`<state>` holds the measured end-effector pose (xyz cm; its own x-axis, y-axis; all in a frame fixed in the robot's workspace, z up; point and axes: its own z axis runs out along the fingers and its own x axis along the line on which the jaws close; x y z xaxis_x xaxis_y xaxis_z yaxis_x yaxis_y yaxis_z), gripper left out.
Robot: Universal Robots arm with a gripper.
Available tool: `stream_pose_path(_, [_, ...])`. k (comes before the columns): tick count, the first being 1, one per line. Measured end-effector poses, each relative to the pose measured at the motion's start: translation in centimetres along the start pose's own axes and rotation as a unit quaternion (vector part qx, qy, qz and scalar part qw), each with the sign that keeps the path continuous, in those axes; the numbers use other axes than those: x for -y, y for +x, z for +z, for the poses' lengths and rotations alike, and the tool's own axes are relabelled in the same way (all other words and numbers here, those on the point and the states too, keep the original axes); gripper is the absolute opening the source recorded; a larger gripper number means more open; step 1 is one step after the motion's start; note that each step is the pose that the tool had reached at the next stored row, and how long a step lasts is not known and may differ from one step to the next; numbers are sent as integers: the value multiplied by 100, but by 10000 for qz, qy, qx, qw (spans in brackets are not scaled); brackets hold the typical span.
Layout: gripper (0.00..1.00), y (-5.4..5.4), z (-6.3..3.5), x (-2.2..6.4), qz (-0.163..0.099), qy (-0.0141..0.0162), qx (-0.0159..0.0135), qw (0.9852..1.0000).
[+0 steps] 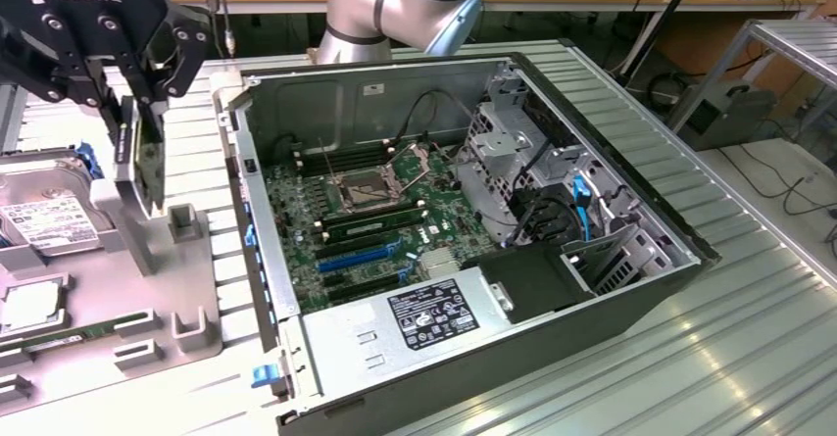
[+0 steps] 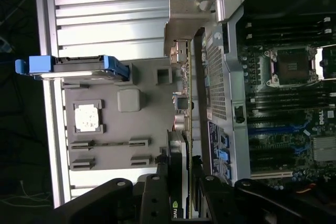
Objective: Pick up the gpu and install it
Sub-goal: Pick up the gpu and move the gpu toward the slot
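The gpu (image 1: 144, 167) hangs on edge in the air above the grey parts tray (image 1: 147, 240) on the exterior view's left, its green board and silver bracket facing sideways. My gripper (image 1: 141, 113) holds its upper edge, one finger on each face, shut on the card. In the wrist view the gpu (image 2: 182, 103) runs edge-on away from my gripper (image 2: 182, 178), its black cooler pinched between the fingers. The open computer case (image 1: 628, 289) lies right beside it, with the motherboard's blue expansion slots (image 1: 353, 255) bare inside.
The grey parts tray (image 1: 196, 289) carries a silver hard drive (image 1: 46, 216) with blue rails, a processor chip (image 1: 29, 304) and a memory stick (image 1: 66, 338). The case's side wall (image 2: 223, 77) rises close beside the card. A drive cage (image 1: 516, 152) fills the case's far side.
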<state>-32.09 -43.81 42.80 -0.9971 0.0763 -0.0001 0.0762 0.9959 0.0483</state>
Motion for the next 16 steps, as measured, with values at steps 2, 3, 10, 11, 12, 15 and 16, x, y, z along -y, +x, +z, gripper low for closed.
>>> stream_pose_path(2, [27,-39,0,-3,0,0,0,10000])
stream_pose_path(3, [27,-62,1,-5,0,-1,1,10000])
stream_pose_path(10, [27,-187,1,-14,0,0,0,10000])
stream_pose_path(11, [27,-216,1,-17,0,0,0,10000])
stream_pose_path(12, [27,-239,2,-18,0,0,0,10000])
stream_pose_path(15, [27,-304,2,-23,0,0,0,10000])
stream_pose_path(16, [27,-322,2,-25,0,0,1,10000])
